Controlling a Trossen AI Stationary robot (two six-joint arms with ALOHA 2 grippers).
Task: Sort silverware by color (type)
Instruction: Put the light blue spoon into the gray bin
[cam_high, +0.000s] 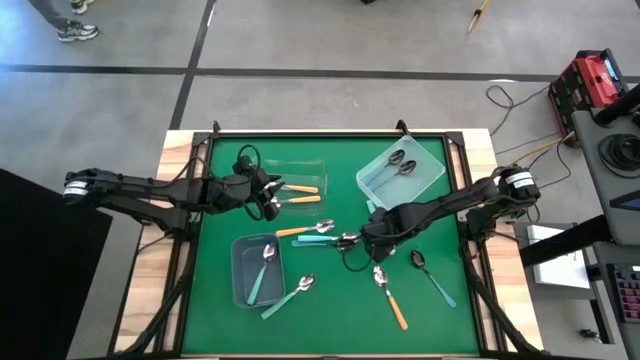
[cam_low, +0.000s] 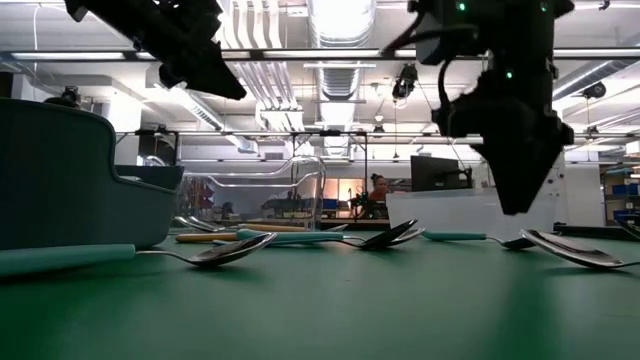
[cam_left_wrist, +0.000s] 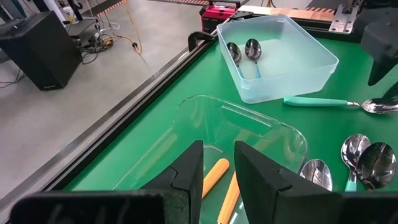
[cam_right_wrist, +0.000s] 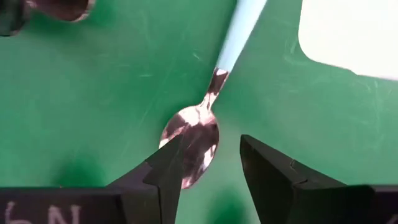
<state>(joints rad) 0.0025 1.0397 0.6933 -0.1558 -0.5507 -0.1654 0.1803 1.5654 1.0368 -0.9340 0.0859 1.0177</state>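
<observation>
Shiny metal, plastic, matt green mat
Spoon (cam_right_wrist: 193, 140) bowl mirror-polished metal, handle smooth pale plastic; clear bin (cam_left_wrist: 249, 134) glossy plastic; table mat (cam_high: 330, 315) matt, finely scuffed

One overhead camera, one level at the green table (cam_high: 330, 310), and two close wrist cameras all share it.

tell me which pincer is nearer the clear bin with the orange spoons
Left. The left pincer hovers over the clear bin; the right pincer is apart from it, mid-table, above a teal spoon.
</observation>
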